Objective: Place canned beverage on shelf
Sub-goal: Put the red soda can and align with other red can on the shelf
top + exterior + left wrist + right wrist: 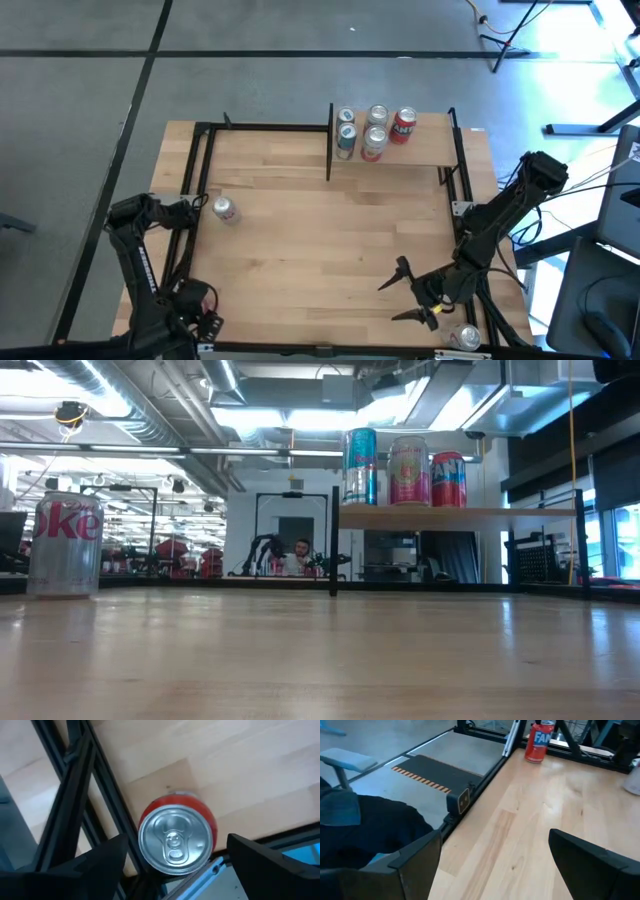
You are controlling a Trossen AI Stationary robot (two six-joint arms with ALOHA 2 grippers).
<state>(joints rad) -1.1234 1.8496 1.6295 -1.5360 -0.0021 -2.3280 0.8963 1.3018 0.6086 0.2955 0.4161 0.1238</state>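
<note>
Five cans (372, 131) stand on the shelf (420, 152) at the table's far right. A silver Coke can (224, 209) stands on the tabletop (320, 240) near the left edge. The left gripper (196, 310) hovers over a red can (176, 840), fingers apart; the right gripper (410, 295), fingers apart, holds nothing.

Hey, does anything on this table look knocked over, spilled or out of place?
Nothing is spilled or tipped. Three cans are on the tabletop near the grippers, apart from the cans on the shelf.
</note>
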